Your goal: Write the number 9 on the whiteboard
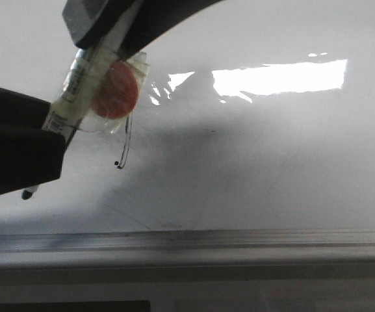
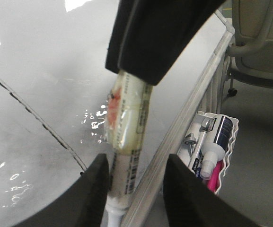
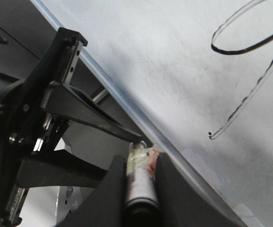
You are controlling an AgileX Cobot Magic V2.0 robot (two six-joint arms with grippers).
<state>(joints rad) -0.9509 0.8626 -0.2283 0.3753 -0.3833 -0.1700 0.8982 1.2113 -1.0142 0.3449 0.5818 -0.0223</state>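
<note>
Marker (image 1: 77,91): clamped by the right gripper, with the left gripper (image 2: 135,187) open around it. Number 9 (image 1: 125,146): on whiteboard (image 1: 271,162), at 5 o'clock of marker; loop (image 3: 247,33) visible only in right wrist view. Pen tray (image 2: 212,146): left wrist view only.

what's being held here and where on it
A marker. The left gripper is open around its barrel near the tip end, and the right gripper clamps the other end. So only the right one holds it.

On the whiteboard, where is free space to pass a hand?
The whiteboard is bare right of the number 9, between the glare and the metal edge. The left is crowded: both grippers are at the marker there.
</note>
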